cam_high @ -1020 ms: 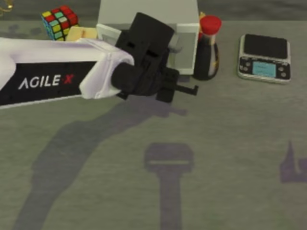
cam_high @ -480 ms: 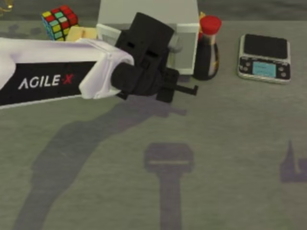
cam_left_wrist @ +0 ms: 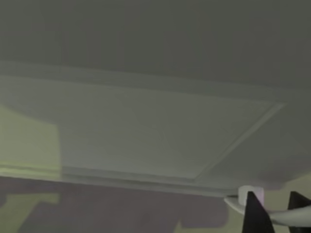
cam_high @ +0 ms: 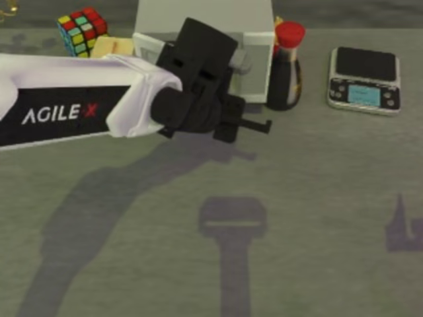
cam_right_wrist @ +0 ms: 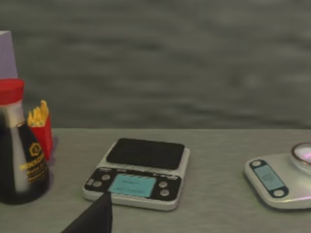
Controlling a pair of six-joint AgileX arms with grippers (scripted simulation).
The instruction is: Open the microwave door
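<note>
Left gripper (cam_high: 248, 122): clamped on the handle (cam_left_wrist: 251, 193) at the microwave (cam_high: 205, 20) front.
Microwave door (cam_left_wrist: 146, 136): judged barely opened; most swing left.

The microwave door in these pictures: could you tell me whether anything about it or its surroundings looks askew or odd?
The microwave door stands slightly ajar from the microwave, with the left gripper by it. That fits the task; nothing else looks odd.

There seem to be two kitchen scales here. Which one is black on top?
The black-topped scale beside the soy sauce bottle; its platform is dark, while the white scale farther along carries a shiny round plate.
</note>
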